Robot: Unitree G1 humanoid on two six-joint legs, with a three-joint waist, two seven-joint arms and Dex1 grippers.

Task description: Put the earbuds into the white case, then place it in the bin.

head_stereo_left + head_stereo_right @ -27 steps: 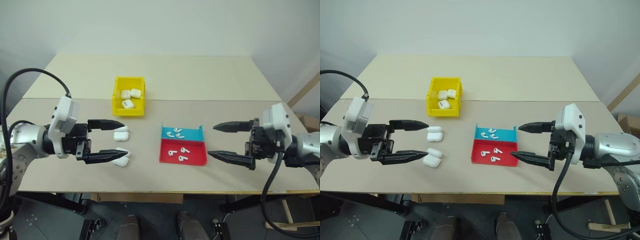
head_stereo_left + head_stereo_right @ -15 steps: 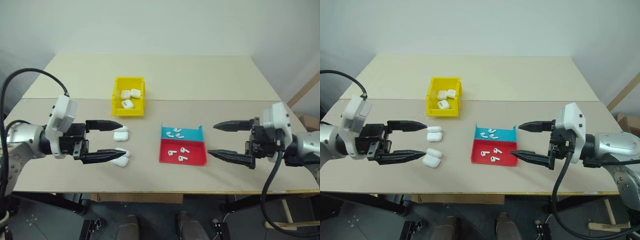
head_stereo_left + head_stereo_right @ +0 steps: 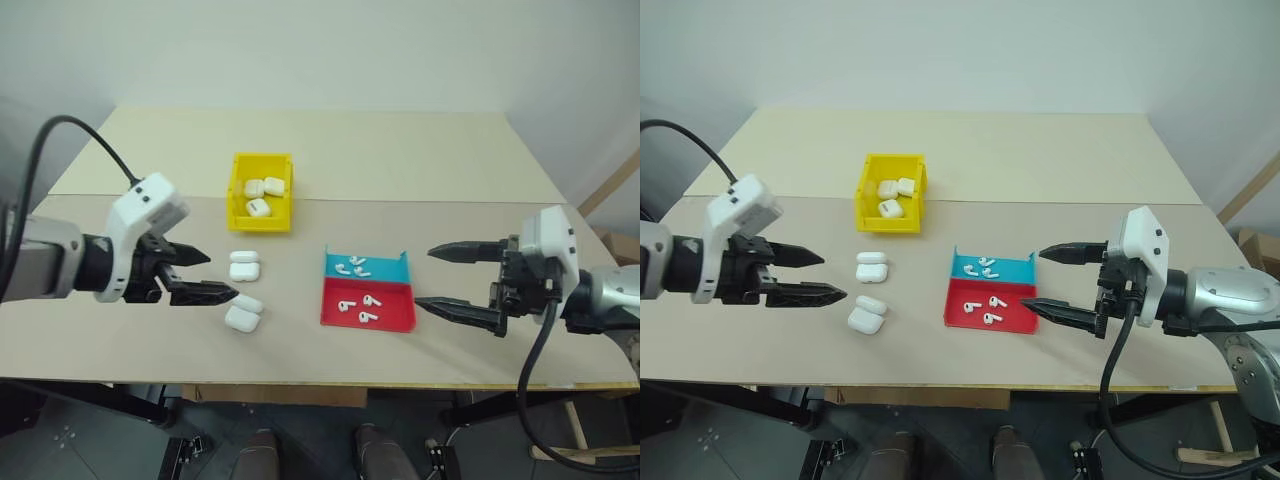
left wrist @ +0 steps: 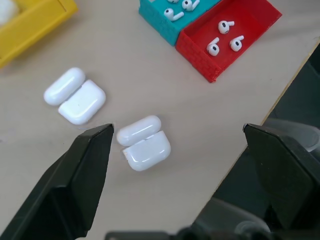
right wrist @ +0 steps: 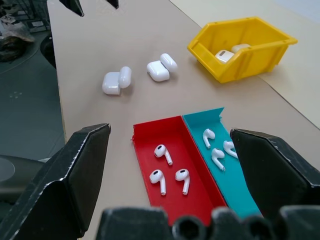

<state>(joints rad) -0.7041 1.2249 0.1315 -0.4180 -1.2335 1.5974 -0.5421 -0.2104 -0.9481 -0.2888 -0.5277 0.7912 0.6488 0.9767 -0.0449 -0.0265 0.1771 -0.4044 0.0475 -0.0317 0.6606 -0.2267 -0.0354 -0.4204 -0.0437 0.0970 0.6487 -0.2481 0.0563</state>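
While both jaws gape empty | earbuds [image 5: 165, 153]: six | table cases [image 4: 144, 142]: two | binned: seemingly three

Centre: blue and red tray [image 3: 958, 315] holding earbuds [image 3: 987, 304]. Upper left: yellow bin [image 3: 868, 221] containing cases. Left of centre: two open white cases [image 3: 870, 291]. Grippers, both spread: left [image 3: 821, 276], right [image 3: 1037, 281].
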